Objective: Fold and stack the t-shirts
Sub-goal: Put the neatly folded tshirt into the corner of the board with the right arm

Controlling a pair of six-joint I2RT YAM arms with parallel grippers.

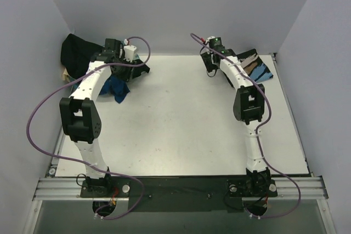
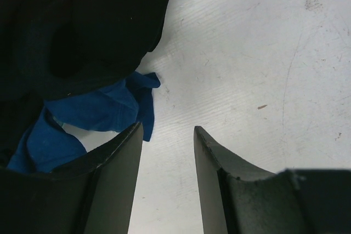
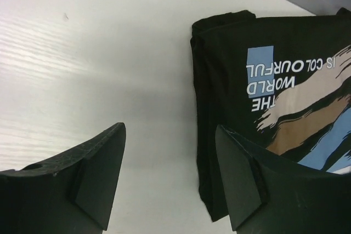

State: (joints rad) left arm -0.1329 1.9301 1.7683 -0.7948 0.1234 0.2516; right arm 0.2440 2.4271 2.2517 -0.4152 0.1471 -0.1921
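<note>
A heap of crumpled t-shirts lies at the back left: a black one (image 1: pixel 78 51), a blue one (image 1: pixel 117 88) and a sliver of cream cloth (image 1: pixel 66 73). In the left wrist view the black shirt (image 2: pixel 82 26) lies over the blue shirt (image 2: pixel 98 108). My left gripper (image 2: pixel 168 130) is open and empty just right of the blue cloth. A folded black t-shirt with a white, blue and brown print (image 3: pixel 274 108) lies at the back right (image 1: pixel 255 67). My right gripper (image 3: pixel 170 127) is open and empty, its right finger over the folded shirt's left edge.
The white table (image 1: pixel 181 124) is walled by grey panels at the back and both sides. A metal rail (image 1: pixel 181 184) runs along the near edge with both arm bases. Purple cables loop off both arms.
</note>
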